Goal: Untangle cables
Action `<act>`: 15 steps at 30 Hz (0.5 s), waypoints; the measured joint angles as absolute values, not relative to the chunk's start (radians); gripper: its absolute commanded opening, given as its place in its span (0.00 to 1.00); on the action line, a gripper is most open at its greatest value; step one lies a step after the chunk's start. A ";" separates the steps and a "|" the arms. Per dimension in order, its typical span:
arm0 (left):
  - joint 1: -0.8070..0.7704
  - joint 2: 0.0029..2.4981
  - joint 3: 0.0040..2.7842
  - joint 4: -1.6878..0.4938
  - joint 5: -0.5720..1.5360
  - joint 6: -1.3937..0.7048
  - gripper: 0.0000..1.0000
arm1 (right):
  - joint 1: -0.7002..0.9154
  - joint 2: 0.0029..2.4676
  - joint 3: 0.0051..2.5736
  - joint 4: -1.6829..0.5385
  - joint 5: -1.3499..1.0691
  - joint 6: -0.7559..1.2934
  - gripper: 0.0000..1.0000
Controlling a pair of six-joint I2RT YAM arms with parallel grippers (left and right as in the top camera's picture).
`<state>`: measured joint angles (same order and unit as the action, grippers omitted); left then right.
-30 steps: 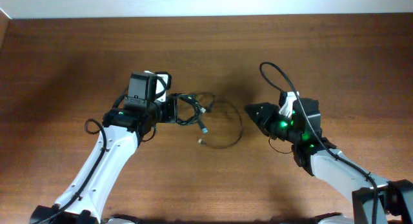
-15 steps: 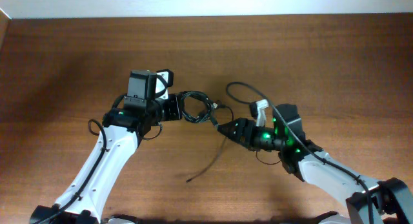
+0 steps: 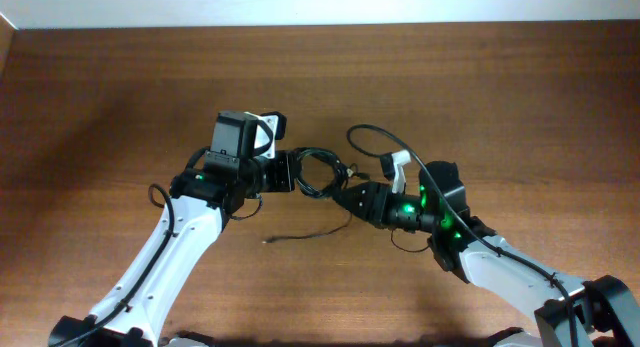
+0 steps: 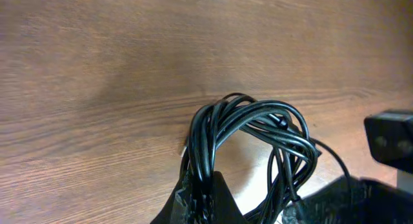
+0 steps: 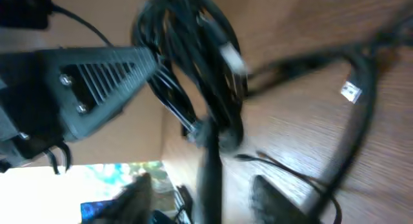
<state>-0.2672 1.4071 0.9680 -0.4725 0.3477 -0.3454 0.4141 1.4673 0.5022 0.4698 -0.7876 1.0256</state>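
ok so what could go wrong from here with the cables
1. The left hand is shut on the whole bundle of cables, so a pull from the right hand may tighten the loops instead of freeing one cord.
2. The two hands are very close in the overhead view and could bump.
3. One loose strand trails on the table and might snag if the hands pull apart.

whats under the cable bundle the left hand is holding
Through the loops of the cable bundle, only bare wooden table shows. Where the left hand pinches the strands, and beneath the right hand beside them, the surface is hidden.
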 measured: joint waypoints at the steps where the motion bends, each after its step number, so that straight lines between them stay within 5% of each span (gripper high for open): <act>1: -0.266 1.407 0.968 -0.472 0.310 -0.345 0.00 | 0.414 1.467 0.503 0.424 -0.784 1.027 0.62; 7: -0.191 1.407 0.968 -0.469 0.186 -0.346 0.00 | 0.414 1.468 0.505 0.177 -0.694 1.032 0.87; 12: -0.154 1.407 0.968 -0.470 0.195 -0.346 0.00 | 0.414 1.469 0.504 0.171 -0.588 1.034 0.88; 15: -0.155 1.407 0.968 -0.471 0.204 -0.346 0.00 | 0.414 1.469 0.503 0.276 -0.636 1.011 0.79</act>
